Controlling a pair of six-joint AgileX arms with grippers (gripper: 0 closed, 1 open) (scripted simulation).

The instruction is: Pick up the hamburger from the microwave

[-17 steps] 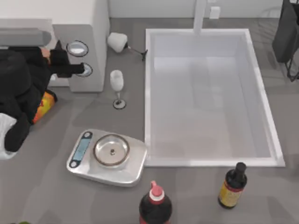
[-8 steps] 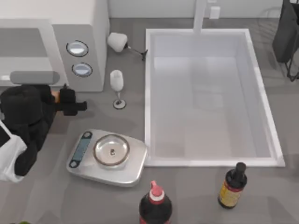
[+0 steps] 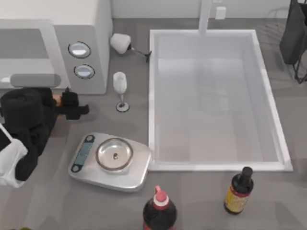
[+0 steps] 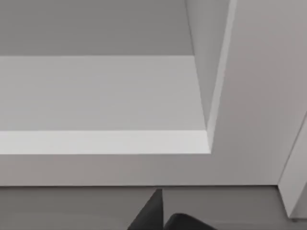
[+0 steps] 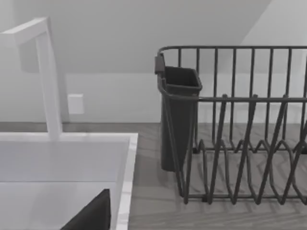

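The microwave [image 3: 91,19] stands at the table's back left, with two round dials [image 3: 79,49] and a grey bar handle [image 3: 36,79] on its front. My left gripper [image 3: 76,108] hovers just in front of the dial panel, pointing toward the back, low over the table. A small tan spot [image 3: 56,99] shows at its wrist side; I cannot tell whether it is the hamburger. In the left wrist view a white ledge and corner of the microwave [image 4: 144,96] are close ahead. My right arm [image 3: 293,33] is out of the top view.
A silver scale [image 3: 110,160] lies in front of the left gripper and a wine glass [image 3: 120,86] stands to its right. The big white sink [image 3: 152,96] takes up the middle. Two dark bottles [image 3: 238,191] [image 3: 159,211] stand near the front edge. A dish rack [image 5: 240,143] is ahead of the right arm.
My left arm pulled back from the dial panel toward the table's front, then held still. The grey bar handle sits lower. An orange item beside the arm is now covered.
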